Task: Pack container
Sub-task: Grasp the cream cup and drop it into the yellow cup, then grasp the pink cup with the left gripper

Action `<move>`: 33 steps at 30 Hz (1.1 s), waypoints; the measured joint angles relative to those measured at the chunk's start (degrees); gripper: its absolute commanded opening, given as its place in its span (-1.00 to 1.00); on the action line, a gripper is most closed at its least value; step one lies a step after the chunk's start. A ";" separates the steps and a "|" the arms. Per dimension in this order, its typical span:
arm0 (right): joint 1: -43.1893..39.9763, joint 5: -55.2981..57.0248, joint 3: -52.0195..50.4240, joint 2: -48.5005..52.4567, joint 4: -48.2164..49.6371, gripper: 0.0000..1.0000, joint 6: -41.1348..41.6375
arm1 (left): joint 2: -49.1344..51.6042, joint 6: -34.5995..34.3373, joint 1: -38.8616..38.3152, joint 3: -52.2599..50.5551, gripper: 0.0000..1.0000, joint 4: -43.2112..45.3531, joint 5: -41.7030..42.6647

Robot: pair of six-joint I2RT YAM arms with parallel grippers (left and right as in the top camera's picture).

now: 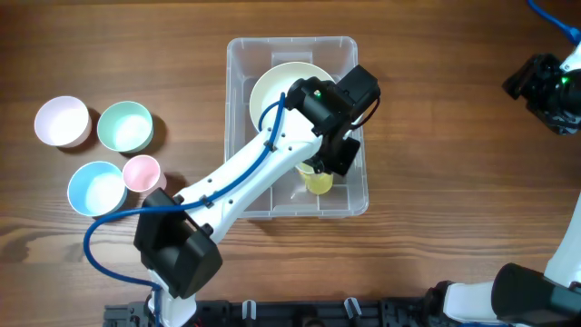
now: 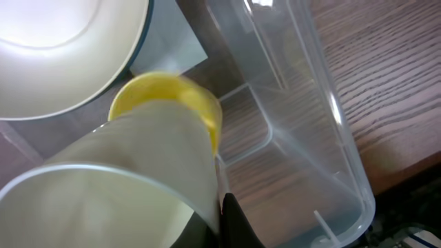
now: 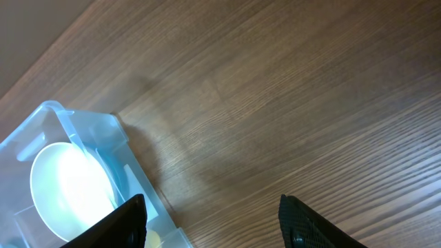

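Note:
The clear container (image 1: 290, 44) stands at the table's middle. A cream bowl (image 1: 277, 86) sits in its far half. My left gripper (image 1: 331, 159) reaches down into the near right part and is shut on the wall of a cream cup, which it is setting into a yellow cup (image 1: 318, 182). In the left wrist view the cream cup (image 2: 165, 117) points its mouth at the camera, with my gripper (image 2: 220, 220) pinching its rim, the bowl (image 2: 62, 48) beside it and the container wall (image 2: 344, 138) to the right. My right gripper (image 3: 213, 224) is open and empty over bare table, right of the container (image 3: 89, 127).
Left of the container stand a pink bowl (image 1: 62, 121), a green bowl (image 1: 124, 125), a blue bowl (image 1: 96, 187) and a small pink cup (image 1: 142, 173). The right arm (image 1: 545, 86) sits at the far right edge.

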 measured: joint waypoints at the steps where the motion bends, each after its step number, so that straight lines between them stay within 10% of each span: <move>1: 0.00 0.00 0.00 0.00 0.00 0.25 0.00 | 0.00 0.07 0.00 0.00 -0.51 0.00 0.00; 14: 0.00 0.00 0.00 0.00 0.00 0.25 -0.02 | -4.90 -0.55 3.06 -0.07 -0.23 -3.34 -5.64; 23: 0.00 0.00 0.00 0.00 0.04 0.25 -0.02 | -28.85 -7.76 40.81 -1.31 -0.08 -11.65 -13.62; 33: 0.00 0.00 0.00 0.00 -0.02 0.25 -0.02 | -25.11 -8.96 47.82 -32.44 0.13 8.39 -13.35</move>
